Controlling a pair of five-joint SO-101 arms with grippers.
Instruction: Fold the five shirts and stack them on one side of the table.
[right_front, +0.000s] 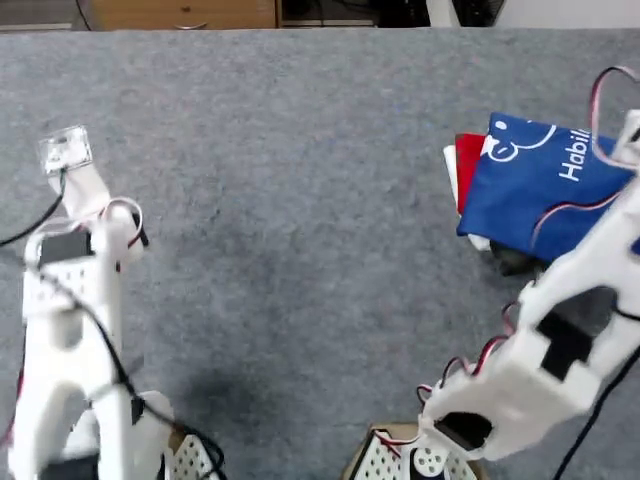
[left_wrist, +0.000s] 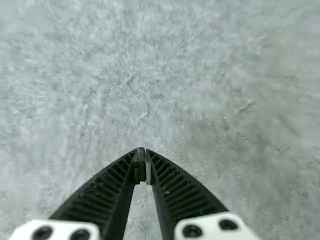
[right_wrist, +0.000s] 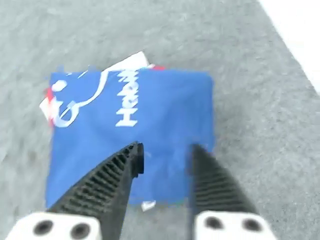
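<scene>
Right wrist view: our right gripper (right_wrist: 167, 152) hangs with jaws apart, nothing between them, high above the folded blue shirt (right_wrist: 150, 105). Past the jaw tips a red shirt (right_front: 468, 165) edge peeks from beneath, so we judge blue tops the stack, kept at one side to leave folding room. Farther off, left gripper (left_wrist: 141, 161) holds jaws together over grey table (left_wrist: 160, 60), well apart from the pile

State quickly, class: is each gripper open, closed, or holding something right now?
Left gripper: closed, holding nothing, over the grey felt table.
Right gripper: open, empty, over the folded blue fabric shirt with white print.
</scene>
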